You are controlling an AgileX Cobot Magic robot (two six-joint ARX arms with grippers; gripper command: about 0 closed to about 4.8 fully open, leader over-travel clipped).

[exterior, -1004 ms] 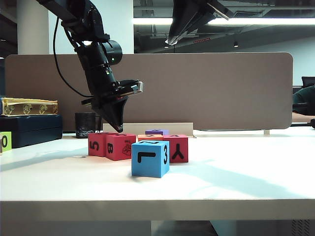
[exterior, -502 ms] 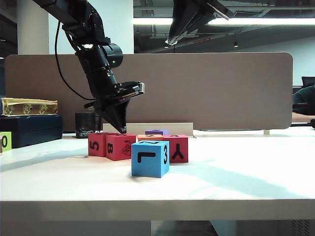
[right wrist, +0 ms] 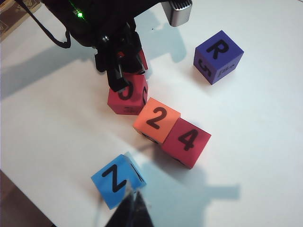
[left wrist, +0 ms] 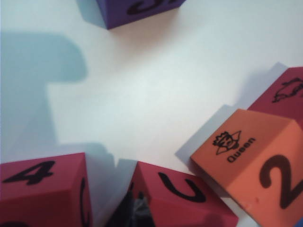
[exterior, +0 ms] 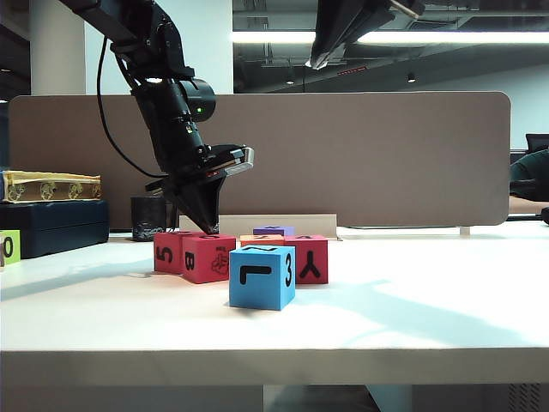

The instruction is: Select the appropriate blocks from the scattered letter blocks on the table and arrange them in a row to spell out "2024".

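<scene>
The left pincer [exterior: 208, 228], pressed together, prodded the red foam cube [right wrist: 128, 97] at frame centre-left. Light and squashy, it looked best pinched across opposite faces. The right pincer [right wrist: 128, 210], shut, hovered above the worktop [exterior: 412, 318].

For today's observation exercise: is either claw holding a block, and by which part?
Neither holds anything. The shut left claw presses its tip on a red block's top; the right claw, also shut, hangs high over the table.

Red B block [exterior: 208, 258] nudged slightly left; right end effector [exterior: 319, 60] shifted right overhead.
</scene>
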